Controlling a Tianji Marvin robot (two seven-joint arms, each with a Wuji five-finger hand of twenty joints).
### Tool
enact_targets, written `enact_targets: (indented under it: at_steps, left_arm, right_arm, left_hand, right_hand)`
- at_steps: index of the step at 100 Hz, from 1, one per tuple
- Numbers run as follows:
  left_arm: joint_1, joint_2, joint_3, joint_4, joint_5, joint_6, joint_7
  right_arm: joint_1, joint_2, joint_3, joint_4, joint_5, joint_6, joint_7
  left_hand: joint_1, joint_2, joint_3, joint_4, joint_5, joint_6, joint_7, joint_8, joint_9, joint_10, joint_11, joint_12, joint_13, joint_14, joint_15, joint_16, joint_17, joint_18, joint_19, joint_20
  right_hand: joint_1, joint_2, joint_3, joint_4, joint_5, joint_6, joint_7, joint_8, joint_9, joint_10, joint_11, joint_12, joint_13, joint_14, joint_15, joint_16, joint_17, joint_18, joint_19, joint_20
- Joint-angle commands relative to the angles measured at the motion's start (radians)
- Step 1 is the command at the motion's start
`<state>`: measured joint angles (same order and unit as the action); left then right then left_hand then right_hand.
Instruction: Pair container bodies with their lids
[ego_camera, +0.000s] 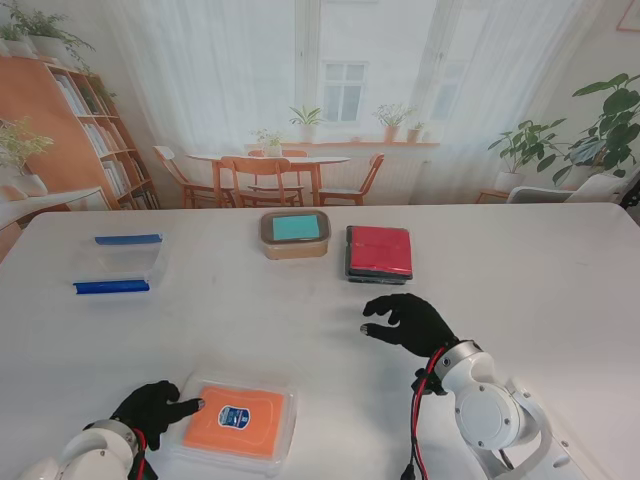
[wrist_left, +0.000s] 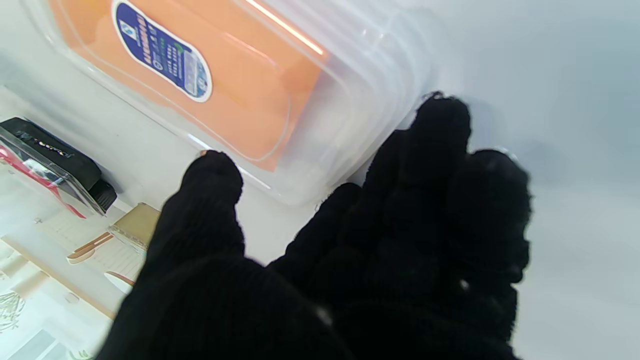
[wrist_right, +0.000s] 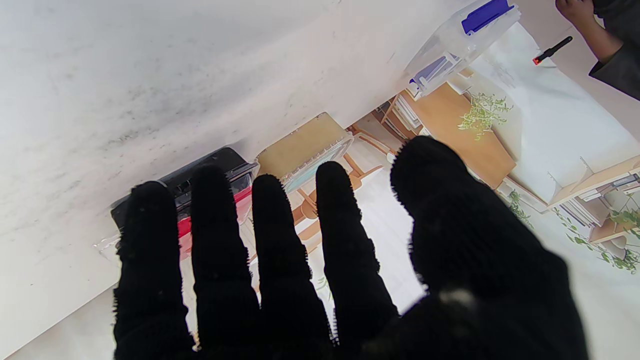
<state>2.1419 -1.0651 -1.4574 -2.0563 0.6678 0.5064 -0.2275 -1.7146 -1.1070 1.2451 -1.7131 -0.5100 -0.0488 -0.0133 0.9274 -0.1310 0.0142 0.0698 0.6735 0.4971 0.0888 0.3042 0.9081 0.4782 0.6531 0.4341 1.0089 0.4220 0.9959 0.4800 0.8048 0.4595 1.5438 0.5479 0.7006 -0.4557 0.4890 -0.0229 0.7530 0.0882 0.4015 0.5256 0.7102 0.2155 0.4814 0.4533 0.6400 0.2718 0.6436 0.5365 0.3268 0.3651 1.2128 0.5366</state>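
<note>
**Status: left fingers at the orange-lidded container**

The clear container with the orange lid (ego_camera: 238, 421) lies flat on the white surface (ego_camera: 200, 320), at the edge nearest to me, left of centre. This container serves as the landmark for all positions given here.

My left hand (ego_camera: 152, 407) lies just beside the container's left side. One of its fingers (ego_camera: 186, 405) reaches the container's rim; the remaining fingers are loosely curled beside it. In the left wrist view the fingertips (wrist_left: 442, 117) lie against the clear wall (wrist_left: 320, 165) with the thumb set apart. The hand encloses nothing.

My right hand (ego_camera: 410, 322) hovers to the right of the container and farther from me, well apart from it. Its fingers (wrist_right: 272, 225) are half curled, palm facing sideways, and they hold nothing.

Farther from me than the container, near the middle of the surface, stands a tan container with a teal lid (ego_camera: 295, 233). Just beside it, on the right, stands a black container with a red lid (ego_camera: 379, 253).

Far to the left of the landmark, and farther from me, stands a clear box with blue clasps (ego_camera: 117, 265), well apart from all other items.
</note>
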Motion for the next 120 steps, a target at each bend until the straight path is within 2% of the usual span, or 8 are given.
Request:
enact_targets:
  at_steps: [1, 31, 83, 101, 120]
  left_arm:
    - [0.016, -0.001, 0.017, 0.008, -0.015, 0.004, -0.027]
    - [-0.001, 0.008, 0.044, -0.006, -0.074, 0.006, -0.067]
    - [-0.006, 0.010, 0.062, -0.014, -0.128, -0.002, -0.080]
    - [0.009, -0.002, 0.033, -0.022, -0.133, -0.045, -0.036]
    - [0.009, -0.018, 0.005, -0.025, -0.120, -0.090, 0.031]
  right_arm:
    - [-0.002, -0.003, 0.000, 0.002, 0.002, -0.003, 0.013]
    - [-0.006, -0.004, 0.004, 0.000, -0.003, -0.003, 0.008]
    - [-0.008, -0.004, 0.003, -0.001, -0.006, 0.001, 0.006]
    - [-0.004, -0.003, 0.003, 0.003, -0.005, -0.001, 0.009]
    - [0.010, -0.002, -0.003, 0.013, 0.003, -0.003, 0.019]
  left_hand:
    - [-0.029, -0.009, -0.025, 0.004, 0.037, -0.051, 0.102, 0.082, 0.035, -0.005, 0.032, 0.005, 0.034, 0.039, 0.046, -0.013, 0.038, -0.086, 0.063, -0.015]
    - [-0.034, -0.009, -0.025, 0.004, 0.020, -0.053, 0.131, 0.131, 0.052, -0.014, 0.050, 0.011, 0.054, 0.030, 0.063, -0.020, 0.059, -0.089, 0.085, -0.032]
    - [-0.040, -0.015, -0.026, 0.004, -0.001, -0.050, 0.143, 0.152, 0.053, -0.015, 0.055, 0.011, 0.061, 0.027, 0.071, -0.027, 0.071, -0.093, 0.095, -0.048]
    - [-0.041, -0.014, -0.025, 0.005, -0.009, -0.059, 0.152, 0.157, 0.055, -0.022, 0.058, 0.012, 0.067, 0.027, 0.081, -0.025, 0.082, -0.096, 0.106, -0.051]
    - [-0.043, -0.012, -0.024, 0.006, -0.052, -0.066, 0.222, 0.173, 0.053, -0.032, 0.071, 0.021, 0.073, 0.020, 0.104, -0.025, 0.094, -0.111, 0.133, -0.062]
  right_hand:
    - [0.011, 0.018, -0.024, 0.022, -0.028, -0.025, -0.010, 0.014, -0.016, -0.015, 0.000, -0.006, -0.022, -0.010, -0.011, 0.003, -0.007, 0.011, -0.004, 0.011]
    - [0.010, 0.019, -0.024, 0.022, -0.028, -0.024, -0.010, 0.014, -0.017, -0.016, 0.000, -0.006, -0.022, -0.011, -0.011, 0.003, -0.007, 0.011, -0.004, 0.011]
    - [0.011, 0.018, -0.024, 0.022, -0.028, -0.024, -0.011, 0.014, -0.018, -0.016, 0.000, -0.007, -0.024, -0.011, -0.012, 0.002, -0.008, 0.011, -0.005, 0.011]
    - [0.010, 0.019, -0.023, 0.022, -0.028, -0.025, -0.011, 0.014, -0.018, -0.016, 0.000, -0.007, -0.024, -0.011, -0.012, 0.002, -0.007, 0.012, -0.005, 0.011]
    - [0.011, 0.019, -0.023, 0.022, -0.030, -0.024, -0.012, 0.014, -0.018, -0.017, 0.000, -0.007, -0.024, -0.011, -0.012, 0.002, -0.007, 0.012, -0.004, 0.011]
